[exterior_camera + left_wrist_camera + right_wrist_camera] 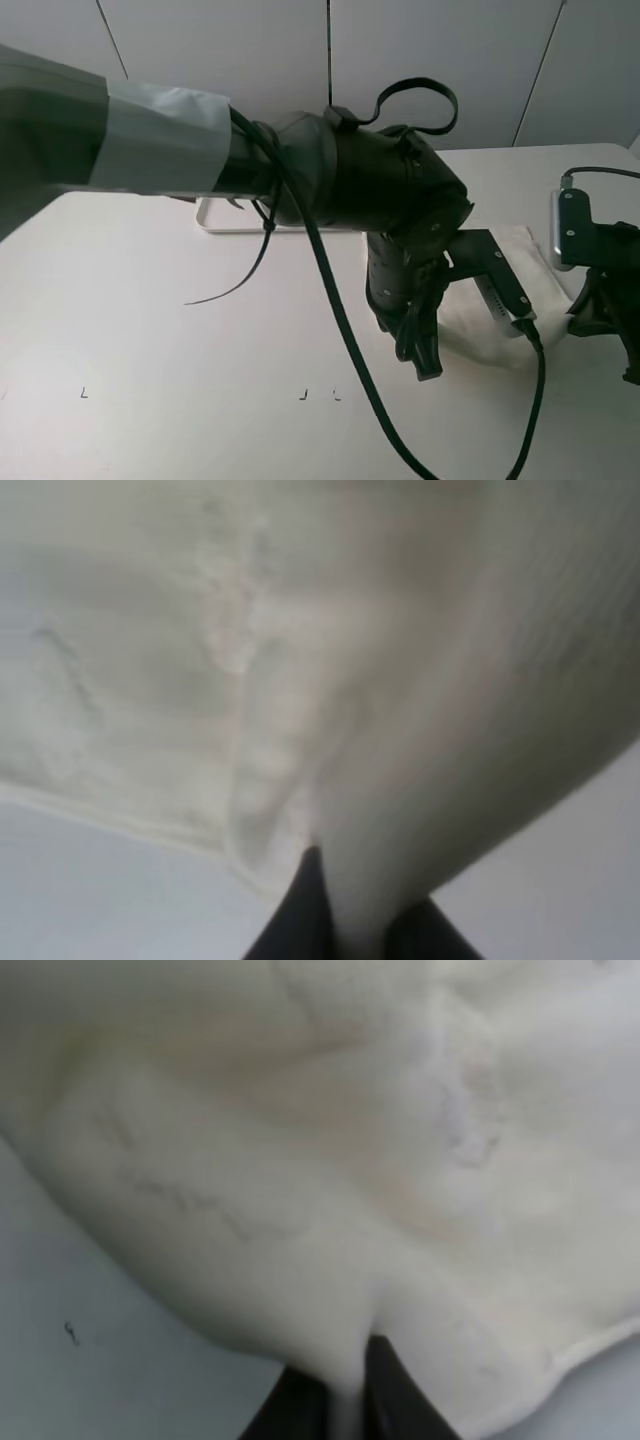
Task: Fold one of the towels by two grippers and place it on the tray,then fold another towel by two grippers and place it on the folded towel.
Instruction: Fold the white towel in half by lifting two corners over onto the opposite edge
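Wrist views first: L gripper (365, 930) is clamped narrow on a pinch of the cream-white towel (420, 680), cloth ridged up btwn the two black fingers. R gripper (348, 1405) is the same, jaws nearly together w/ a fold of the same towel squeezed btwn them, hemmed edge just beside. Cloth looks soft terry w/ a faint embossed pattern, creased and bunched near both grips. No label visible.

Ext. view: the towel sits lower right of frame on the table (150, 330). L gripper is at its left side and R gripper at the frame's right edge, so the held edge runs roughly left-right btwn them. Farther back, the tray (212, 222) lies up and left of the towel, mostly hidden behind the L arm (150, 130), which is the nearer arm to it. Pink towel: can't see it.

Prob. next is the fold: both grips carry that edge together toward the towel's far side, span kept taut.
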Controlling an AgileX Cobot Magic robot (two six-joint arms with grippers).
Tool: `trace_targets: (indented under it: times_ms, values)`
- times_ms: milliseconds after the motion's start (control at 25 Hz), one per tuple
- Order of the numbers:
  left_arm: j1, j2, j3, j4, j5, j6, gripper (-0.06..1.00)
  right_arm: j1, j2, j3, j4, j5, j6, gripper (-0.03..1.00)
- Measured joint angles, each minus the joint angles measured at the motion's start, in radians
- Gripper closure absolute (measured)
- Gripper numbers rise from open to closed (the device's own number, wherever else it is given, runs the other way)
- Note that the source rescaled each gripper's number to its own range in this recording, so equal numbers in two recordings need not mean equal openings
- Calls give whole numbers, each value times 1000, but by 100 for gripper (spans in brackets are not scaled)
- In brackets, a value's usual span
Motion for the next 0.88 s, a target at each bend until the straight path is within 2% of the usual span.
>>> trace_targets:
  times_ms: [120,240,480,680,880]
  values:
    - [32,-22,0,-23,-3,-5,94,0,-17,-33,1,31,129,95]
    - [66,-38,0,-61,-9,-7,94,0,-22,-70,4,29,308,95]
    - [121,-48,0,-128,-27,-52,94,0,-23,-87,4,-2,478,95]
    - [133,-48,0,-137,-45,-85,94,0,-23,-87,4,-132,680,95]
    - [150,-48,0,-137,-91,-136,94,0,-23,-87,4,-211,775,95]
